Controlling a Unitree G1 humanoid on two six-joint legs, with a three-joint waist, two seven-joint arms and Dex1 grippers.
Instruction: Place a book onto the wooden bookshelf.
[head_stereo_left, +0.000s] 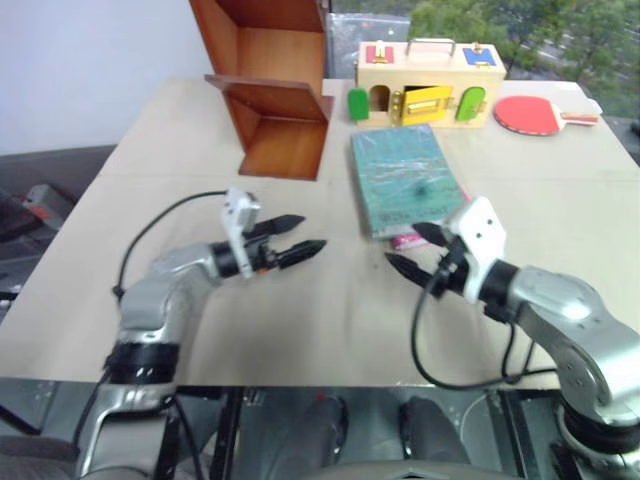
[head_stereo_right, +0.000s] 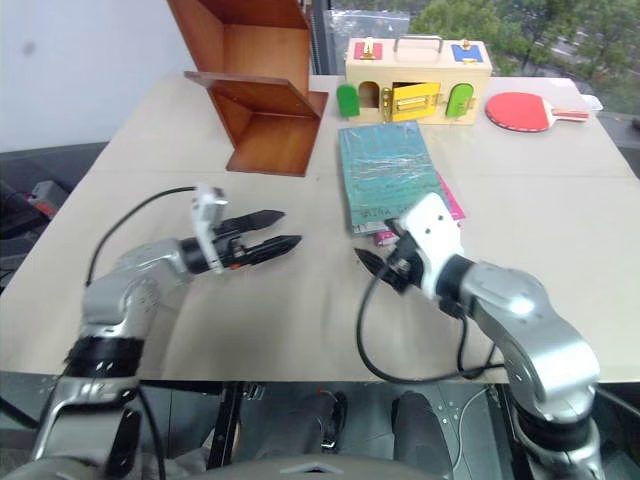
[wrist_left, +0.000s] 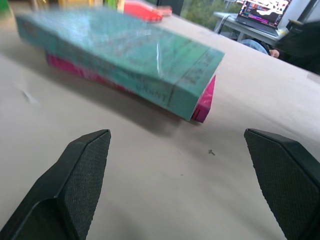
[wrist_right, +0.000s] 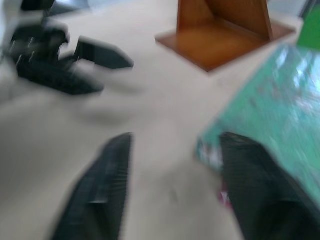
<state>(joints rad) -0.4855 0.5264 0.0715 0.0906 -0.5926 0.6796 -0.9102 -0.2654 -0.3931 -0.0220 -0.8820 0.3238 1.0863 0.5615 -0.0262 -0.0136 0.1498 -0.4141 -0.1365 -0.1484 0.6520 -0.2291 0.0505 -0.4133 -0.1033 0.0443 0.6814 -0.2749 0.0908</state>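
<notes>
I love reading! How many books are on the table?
2: the teal-green book lies flat on the table, and a pink book lies underneath it, mostly hidden. More could be hidden from view.

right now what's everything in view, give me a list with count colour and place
book: 1, teal-green, flat on the table right of centre, on top of the pink book
pink book: 1, magenta, under the teal one, edge showing
wooden bookshelf: 1, reddish-brown, far side of the table, left of the box
wooden box: 1, pale wood with red, blue, green and yellow doors, far side behind the books
paddle: 1, red with a pale handle, far right, beside the box
table: 1, beige, under it all
laptop: 1, screen lit, on a desk beyond the table
left gripper: 1, black jaws open, left of the books
right gripper: 1, black jaws open, at the books' near end, holding nothing
</notes>
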